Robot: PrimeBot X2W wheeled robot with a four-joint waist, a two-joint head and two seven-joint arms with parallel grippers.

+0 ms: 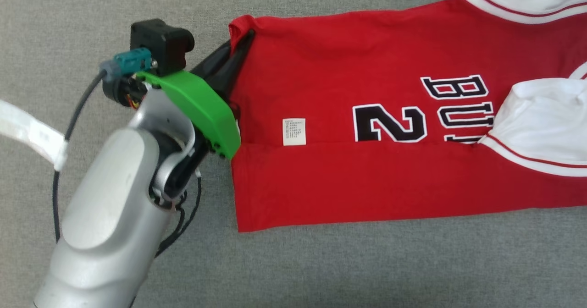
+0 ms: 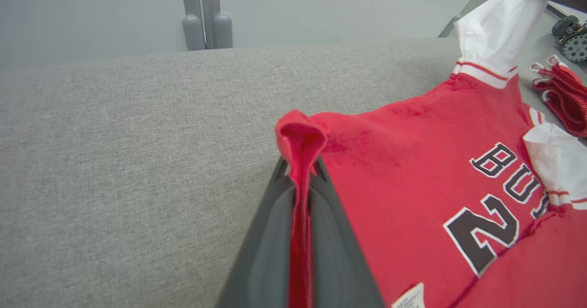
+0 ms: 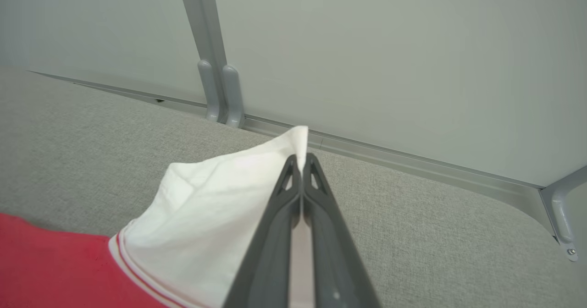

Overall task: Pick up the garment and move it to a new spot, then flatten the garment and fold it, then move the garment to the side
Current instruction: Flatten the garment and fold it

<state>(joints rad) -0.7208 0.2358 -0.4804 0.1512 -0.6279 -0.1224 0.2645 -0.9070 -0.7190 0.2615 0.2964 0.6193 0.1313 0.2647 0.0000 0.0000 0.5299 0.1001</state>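
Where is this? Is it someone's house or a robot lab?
Most likely a robot lab or test room, not a house. The red jersey lies on a wide grey cloth-covered worktop, a plain partition wall with metal posts stands behind it, and a small wheeled machine sits nearby.

Red jersey (image 1: pixel 367 175), flat, half-folded

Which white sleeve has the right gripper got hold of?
The far sleeve, its tip pinched in the shut right gripper; the near sleeve lies loose, folded over the lettering.
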